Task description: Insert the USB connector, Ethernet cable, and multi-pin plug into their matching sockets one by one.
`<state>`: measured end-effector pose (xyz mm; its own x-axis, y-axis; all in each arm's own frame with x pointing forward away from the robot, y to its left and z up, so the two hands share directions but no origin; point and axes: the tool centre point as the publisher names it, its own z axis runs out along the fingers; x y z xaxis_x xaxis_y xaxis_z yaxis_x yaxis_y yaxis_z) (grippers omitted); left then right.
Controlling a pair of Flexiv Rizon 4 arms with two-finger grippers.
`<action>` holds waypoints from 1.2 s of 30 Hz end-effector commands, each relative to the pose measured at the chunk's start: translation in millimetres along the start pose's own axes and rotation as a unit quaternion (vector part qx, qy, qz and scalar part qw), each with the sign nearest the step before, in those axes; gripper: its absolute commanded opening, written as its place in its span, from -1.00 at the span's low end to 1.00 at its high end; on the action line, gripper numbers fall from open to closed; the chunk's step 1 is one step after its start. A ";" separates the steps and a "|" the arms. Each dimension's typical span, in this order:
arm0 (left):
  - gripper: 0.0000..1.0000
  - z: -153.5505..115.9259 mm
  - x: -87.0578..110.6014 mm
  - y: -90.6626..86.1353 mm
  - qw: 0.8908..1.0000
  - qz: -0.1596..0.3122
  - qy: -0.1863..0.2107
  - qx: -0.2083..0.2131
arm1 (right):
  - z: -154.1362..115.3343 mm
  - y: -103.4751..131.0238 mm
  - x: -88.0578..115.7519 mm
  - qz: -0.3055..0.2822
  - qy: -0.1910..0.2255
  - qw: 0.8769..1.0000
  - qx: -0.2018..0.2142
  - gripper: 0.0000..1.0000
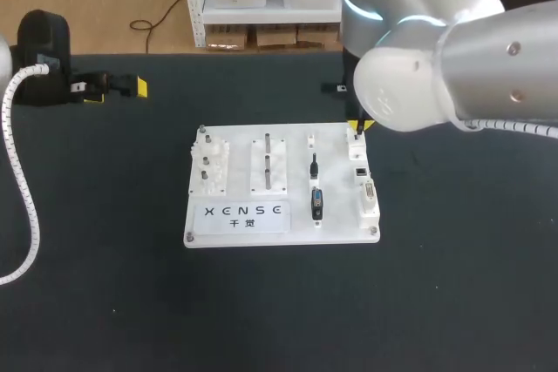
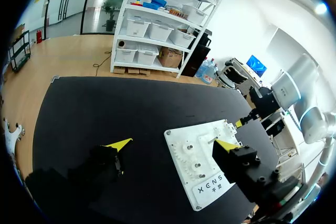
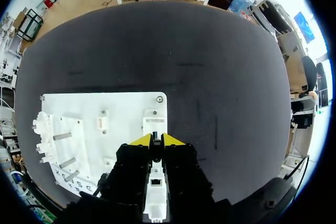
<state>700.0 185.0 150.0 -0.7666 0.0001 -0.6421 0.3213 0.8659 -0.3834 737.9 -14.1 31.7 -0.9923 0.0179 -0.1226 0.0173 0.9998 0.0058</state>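
The white socket board (image 1: 283, 231) lies mid-table. My right gripper (image 1: 360, 127) stands over its far right corner, mostly hidden by the arm. In the right wrist view this gripper (image 3: 156, 139) is shut on a small dark USB connector (image 3: 156, 135) at the white corner socket block (image 3: 155, 121). The thin black Ethernet plug (image 1: 314, 165) and the multi-pin plug (image 1: 317, 203) rest in holders left of the socket column (image 1: 370, 198). My left gripper (image 1: 118, 91) stays open at the far left of the table, well away from the board (image 2: 205, 153).
Peg and gear fixtures (image 1: 209, 163) and three upright posts (image 1: 268, 158) fill the board's left half. Black table mat (image 1: 453, 285) surrounds the board on all sides. A coiled white cable (image 1: 22, 189) hangs along my left arm.
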 end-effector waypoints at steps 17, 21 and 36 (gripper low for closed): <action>1.00 0.0 0.0 0.0 1.000 0.000 0.000 0.000 | 10.1 1.8 -2.6 0.003 0.004 1.000 0.001 -1.00; 1.00 0.0 0.0 0.0 1.000 0.000 0.000 0.000 | 10.1 0.5 -4.9 0.007 0.001 1.000 0.005 -1.00; 1.00 0.0 0.0 0.0 1.000 0.000 0.000 0.000 | 14.0 5.1 -2.1 0.000 0.008 1.000 -0.003 -1.00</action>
<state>700.0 185.0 150.0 -0.7666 0.0001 -0.6421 0.3213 0.8659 -0.3834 741.2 -10.5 24.6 -0.9935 0.0187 -0.1123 0.0176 0.9998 0.0107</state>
